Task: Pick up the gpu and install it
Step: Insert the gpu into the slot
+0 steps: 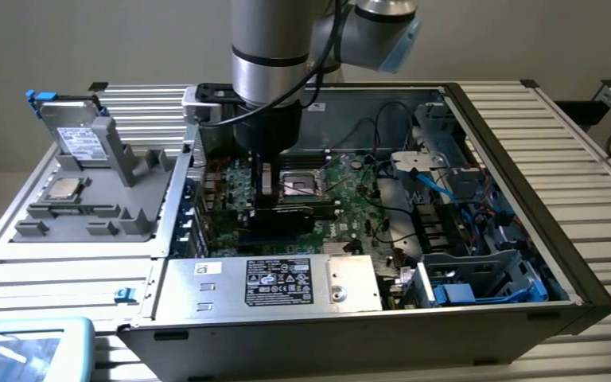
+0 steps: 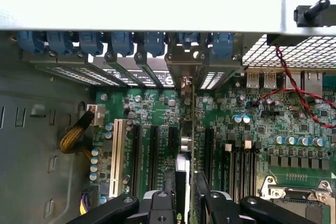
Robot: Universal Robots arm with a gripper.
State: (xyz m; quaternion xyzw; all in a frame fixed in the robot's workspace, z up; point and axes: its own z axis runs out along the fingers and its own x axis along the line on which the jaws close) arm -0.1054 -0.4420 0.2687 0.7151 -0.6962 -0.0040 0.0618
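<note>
The open computer case [image 1: 496, 119] lies on the slatted desk [image 1: 61, 263], and the arm reaches down over its green motherboard [image 2: 252, 129]. The pincer [image 2: 185, 203] is clamped on the gpu [image 2: 190, 129], which stands on edge among the expansion slots [image 2: 152, 150], its bracket by the rear openings. Seating it well likely means keeping the card upright, lined up with its slot, and pressing evenly.

The case [image 1: 560, 263] lies open on the surface [image 1: 61, 270], the motherboard [image 1: 353, 199] inside it, a stand [image 1: 93, 187] at the exterior view's left, and the gpu [image 2: 192, 129] edge-on among the slots [image 2: 152, 150].
</note>
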